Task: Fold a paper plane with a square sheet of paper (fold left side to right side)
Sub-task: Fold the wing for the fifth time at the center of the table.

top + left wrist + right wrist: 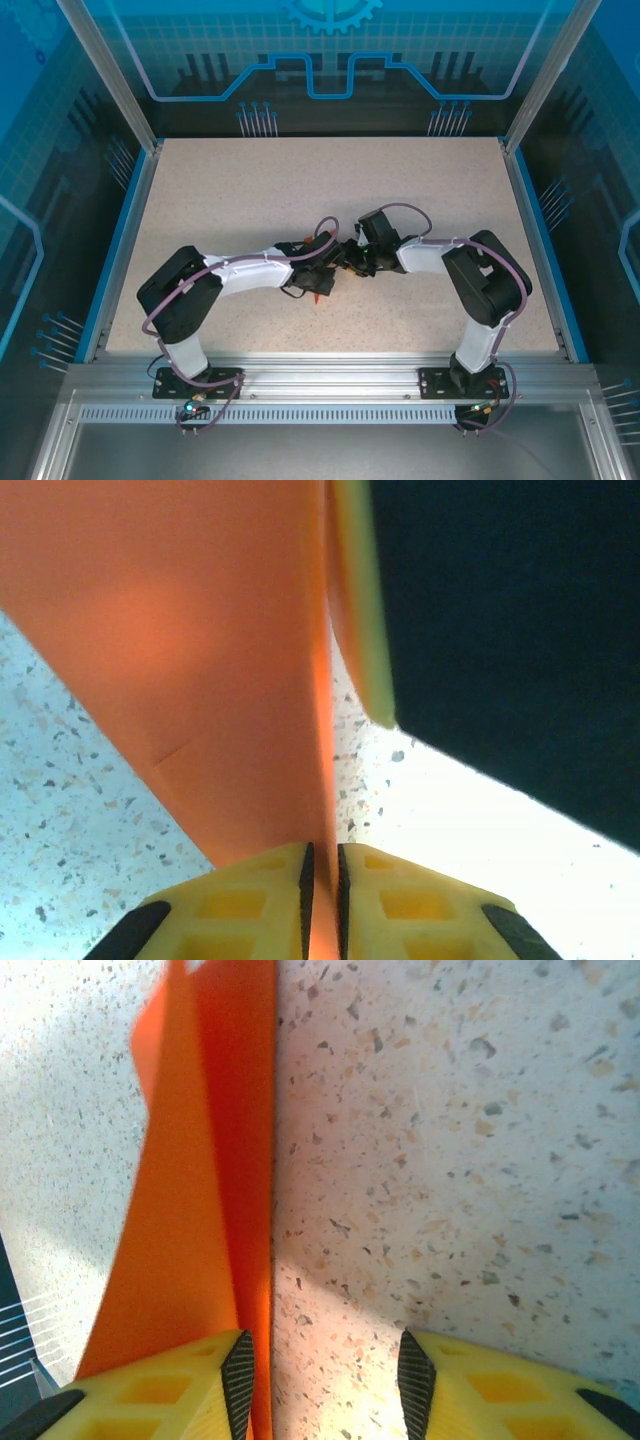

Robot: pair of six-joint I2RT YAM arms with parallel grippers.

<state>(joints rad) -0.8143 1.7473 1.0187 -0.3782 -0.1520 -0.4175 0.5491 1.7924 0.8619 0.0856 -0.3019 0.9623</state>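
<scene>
**Left gripper pinches the orange paper, right one stands open just beside it**

Left gripper [322, 858] is clamped down, and its own wrist view shows you how. The two yellow fingers [255, 905] are all but touching, with a thin sliver of the orange paper [200, 660] caught between the black pads. From that pinch the paper runs straight away from the claw. Its long axis is in line with the fingers, and it widens as it goes out over the speckled table [60, 810]. A dark shape [500, 630] with a pale yellow edge crowds in on the right of that view, very likely the other arm's claw.

Now look at the right gripper [320, 1350]. Its jaws stand apart with bare table showing between them, so it holds nothing. The paper lies along the inner face of the finger on the left of that view. It runs forward parallel to the fingers and does not cross the gap.

From above, both wrists meet at mid-table, nearly touching, and a small orange tip pokes out under the left wrist toward the near edge.

That sideways offset is the relation your next move turns on. The left arm has the paper, and the right claw is alongside it rather than around it. To grip there, you would need to shift that claw sideways toward the paper. Mind how tightly the two wrists are packed.
</scene>
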